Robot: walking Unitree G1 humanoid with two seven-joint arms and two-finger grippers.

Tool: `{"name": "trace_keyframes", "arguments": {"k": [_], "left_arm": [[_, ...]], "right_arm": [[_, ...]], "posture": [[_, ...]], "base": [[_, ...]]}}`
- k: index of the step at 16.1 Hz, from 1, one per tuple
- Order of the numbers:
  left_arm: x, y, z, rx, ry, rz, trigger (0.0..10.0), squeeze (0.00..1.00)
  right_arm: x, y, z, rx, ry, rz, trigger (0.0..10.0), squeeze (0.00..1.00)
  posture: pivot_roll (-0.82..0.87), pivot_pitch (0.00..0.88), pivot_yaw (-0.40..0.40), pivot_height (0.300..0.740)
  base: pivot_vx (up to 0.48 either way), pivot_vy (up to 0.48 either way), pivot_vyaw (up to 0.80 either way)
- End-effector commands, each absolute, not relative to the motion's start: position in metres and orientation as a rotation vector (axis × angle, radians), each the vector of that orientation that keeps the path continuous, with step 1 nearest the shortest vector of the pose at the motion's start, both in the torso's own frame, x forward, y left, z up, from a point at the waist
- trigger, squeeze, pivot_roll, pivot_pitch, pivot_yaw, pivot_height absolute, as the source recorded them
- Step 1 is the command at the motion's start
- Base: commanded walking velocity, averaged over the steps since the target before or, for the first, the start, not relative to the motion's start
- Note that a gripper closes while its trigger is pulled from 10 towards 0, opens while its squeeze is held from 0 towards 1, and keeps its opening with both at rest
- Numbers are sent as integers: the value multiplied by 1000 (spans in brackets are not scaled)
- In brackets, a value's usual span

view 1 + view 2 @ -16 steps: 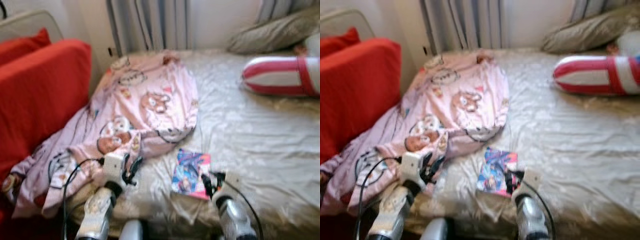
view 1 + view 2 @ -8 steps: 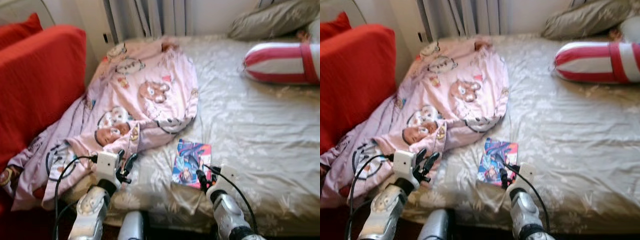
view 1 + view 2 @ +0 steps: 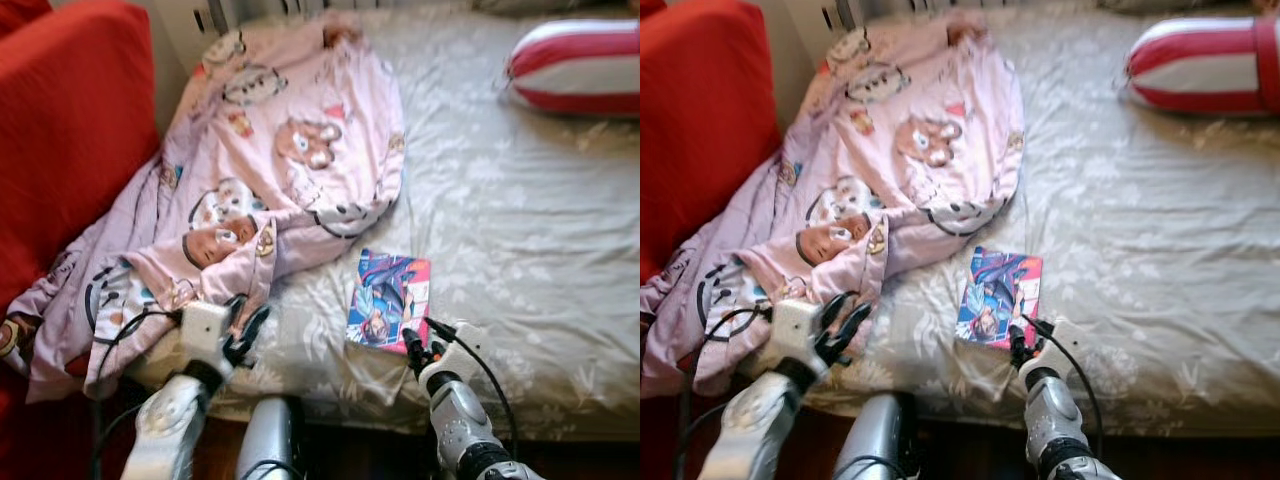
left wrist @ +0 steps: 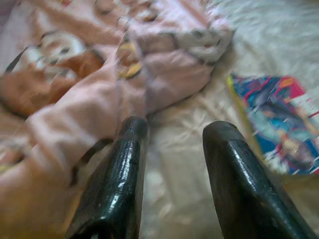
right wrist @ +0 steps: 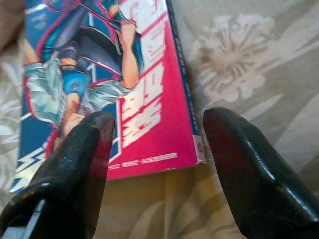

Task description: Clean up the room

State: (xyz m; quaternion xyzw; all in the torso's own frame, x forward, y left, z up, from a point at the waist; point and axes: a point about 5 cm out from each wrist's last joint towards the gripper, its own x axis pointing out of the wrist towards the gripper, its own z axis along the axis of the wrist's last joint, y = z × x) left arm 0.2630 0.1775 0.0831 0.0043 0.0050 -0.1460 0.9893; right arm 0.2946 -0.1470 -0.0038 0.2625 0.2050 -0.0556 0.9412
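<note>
A comic book (image 3: 388,299) with a blue and pink cover lies flat on the beige bed sheet (image 3: 520,220) near the bed's front edge. My right gripper (image 3: 421,341) is open just in front of the book's near right corner, and the book (image 5: 109,79) lies just ahead of the gap between its fingers (image 5: 79,164). A pink cartoon-print blanket (image 3: 270,170) lies crumpled over the bed's left side. My left gripper (image 3: 249,326) is open at the blanket's near edge; its fingers (image 4: 119,174) hover over sheet and blanket (image 4: 99,99), holding nothing.
A red sofa (image 3: 60,140) stands against the bed's left side, and the blanket hangs down between them. A red and white striped bolster (image 3: 575,65) lies at the back right of the bed.
The camera has tilted down and closer to the bed. My right gripper is still at the book's near corner. The left gripper stays at the blanket's edge.
</note>
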Motion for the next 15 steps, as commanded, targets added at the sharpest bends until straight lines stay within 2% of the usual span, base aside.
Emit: {"name": "trace_keyframes", "arguments": {"k": [1,5,10,15], "left_arm": [[255,188,79,20,48,-266,10000,0],[254,189,88,-14,39,-236,10000,0],[248,192,92,-6,57,-241,10000,0],[239,194,89,-6,88,-232,10000,0]], "right_arm": [[295,-143,-3,564,403,-125,10000,0],[294,-144,-4,591,407,-140,10000,0],[290,-140,-9,732,421,-153,10000,0],[289,-135,-11,857,427,-115,10000,0]], "posture": [[189,291,142,613],[198,298,148,613],[205,289,155,613],[189,244,157,613]], "base": [[0,0,0],[0,0,0],[0,0,0],[0,0,0]]}}
